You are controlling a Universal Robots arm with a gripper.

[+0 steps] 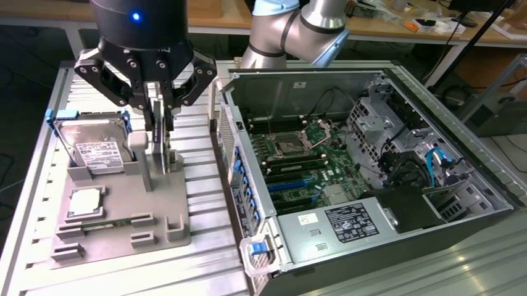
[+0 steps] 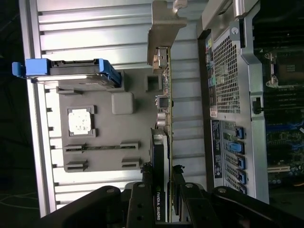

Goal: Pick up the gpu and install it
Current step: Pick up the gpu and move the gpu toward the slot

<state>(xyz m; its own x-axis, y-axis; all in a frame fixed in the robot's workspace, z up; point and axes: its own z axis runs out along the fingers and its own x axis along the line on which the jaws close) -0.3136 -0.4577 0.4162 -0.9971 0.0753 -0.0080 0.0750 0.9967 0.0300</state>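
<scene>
I judge this the carrying step: my gripper [image 1: 162,126] [image 2: 160,190] has its fingers pinched narrow on the gpu [image 1: 170,157] [image 2: 164,109], which hangs on edge above the gray tray [image 1: 123,237] [image 2: 102,128], on the exterior view's left of the open computer case [image 1: 461,228], so installing it calls for carrying it over to the case.

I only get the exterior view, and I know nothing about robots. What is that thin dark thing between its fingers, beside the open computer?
Observer: The wrist view looks along its edge. It is a gpu, and a label on it near the fingers reads NVIDIA QUADRO.
Operator: Do the fingers actually have hold of it?
Observer: It looks so. From the wrist, one finger lies against each face of the card.
Operator: Is there anything at its other end?
Observer: Yes, a silver bracket, bent over at its tip, caps the end farthest from the fingers.
</scene>
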